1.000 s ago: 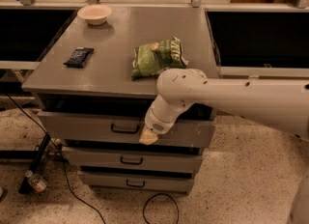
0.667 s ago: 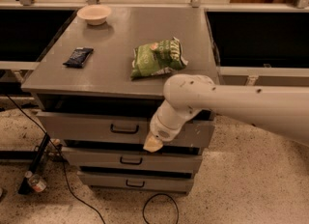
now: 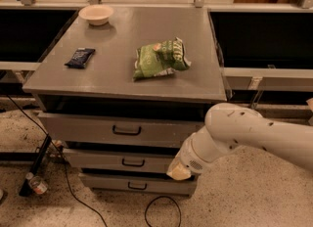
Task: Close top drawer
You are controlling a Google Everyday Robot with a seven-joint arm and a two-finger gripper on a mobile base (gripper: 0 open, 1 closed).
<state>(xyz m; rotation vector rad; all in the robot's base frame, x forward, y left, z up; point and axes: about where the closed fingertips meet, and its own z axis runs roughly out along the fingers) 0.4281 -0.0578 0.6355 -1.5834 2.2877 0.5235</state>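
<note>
The top drawer (image 3: 98, 129) is a wide grey drawer under the cabinet top, with a tall scuffed front and a central black loop handle (image 3: 126, 130). It stands pulled out a little, with a dark gap above its front. My gripper (image 3: 179, 171) is at the end of the white arm, low at the cabinet's right front, in front of the lower drawers and below the top drawer's right end.
Two shorter drawers (image 3: 122, 161) sit below. The cabinet top (image 3: 127, 50) holds a green chip bag (image 3: 159, 58), a dark snack packet (image 3: 79, 57) and a white bowl (image 3: 96, 13). A black cable (image 3: 63, 182) and a clear bottle lie on the floor.
My arm and gripper have moved right and down, away from the top drawer's front, to the cabinet's lower right front. The drawer has not visibly moved.
</note>
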